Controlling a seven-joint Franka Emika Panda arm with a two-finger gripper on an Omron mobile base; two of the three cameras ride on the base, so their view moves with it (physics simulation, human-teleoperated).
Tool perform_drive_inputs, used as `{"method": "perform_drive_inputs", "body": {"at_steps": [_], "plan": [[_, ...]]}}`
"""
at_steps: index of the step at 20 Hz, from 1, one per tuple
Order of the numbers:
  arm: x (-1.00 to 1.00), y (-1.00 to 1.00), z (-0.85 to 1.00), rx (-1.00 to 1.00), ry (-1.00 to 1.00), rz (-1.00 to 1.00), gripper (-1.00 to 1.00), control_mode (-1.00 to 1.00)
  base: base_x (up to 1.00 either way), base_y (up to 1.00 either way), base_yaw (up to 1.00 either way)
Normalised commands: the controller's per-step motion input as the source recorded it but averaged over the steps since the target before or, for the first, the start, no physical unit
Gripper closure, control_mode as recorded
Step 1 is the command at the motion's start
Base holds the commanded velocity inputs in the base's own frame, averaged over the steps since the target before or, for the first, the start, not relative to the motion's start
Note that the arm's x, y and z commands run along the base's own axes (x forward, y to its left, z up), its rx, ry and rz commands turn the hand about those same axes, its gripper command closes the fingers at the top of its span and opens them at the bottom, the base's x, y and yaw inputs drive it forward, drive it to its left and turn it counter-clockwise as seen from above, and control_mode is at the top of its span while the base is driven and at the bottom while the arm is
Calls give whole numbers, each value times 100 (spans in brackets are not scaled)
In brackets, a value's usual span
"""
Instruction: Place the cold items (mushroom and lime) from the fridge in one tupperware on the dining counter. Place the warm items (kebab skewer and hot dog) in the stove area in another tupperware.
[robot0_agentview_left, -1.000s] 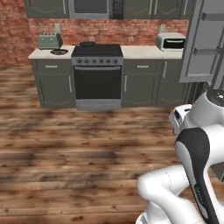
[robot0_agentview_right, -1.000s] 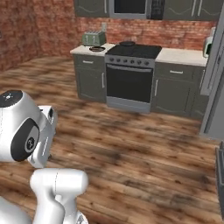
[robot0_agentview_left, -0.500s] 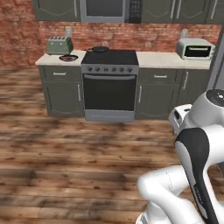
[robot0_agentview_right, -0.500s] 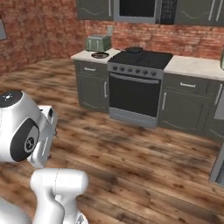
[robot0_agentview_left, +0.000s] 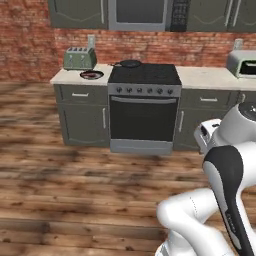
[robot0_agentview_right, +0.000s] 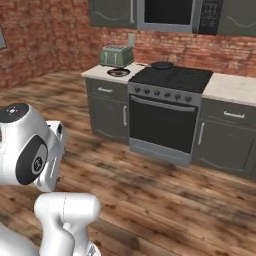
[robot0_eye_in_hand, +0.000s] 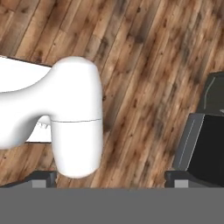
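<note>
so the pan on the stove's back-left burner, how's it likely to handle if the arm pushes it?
The pan looks shallow, round and flat-bottomed, so it would probably slide, not tip or roll. Its thin handle points toward the toaster; a push there would likely spin it. It looks rigid, probably metal, and fairly heavy for its size. The gripper is open, over the wood floor.

I see open wooden floor ahead; the stove and cabinets wall off the far side.

Pale counter beside stove; toaster and small plate on it
</note>
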Motion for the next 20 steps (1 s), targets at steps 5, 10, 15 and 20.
{"method": "perform_drive_inputs", "body": {"at_steps": [5, 10, 15, 20], "plan": [[0, 0, 0, 0, 0, 0, -100, 100, 100, 95, -1], [0, 0, 0, 0, 0, 0, -100, 100, 100, 79, -17], [0, 0, 0, 0, 0, 0, -100, 100, 100, 70, -32], [0, 0, 0, 0, 0, 0, -100, 100, 99, 61, -31]]}}
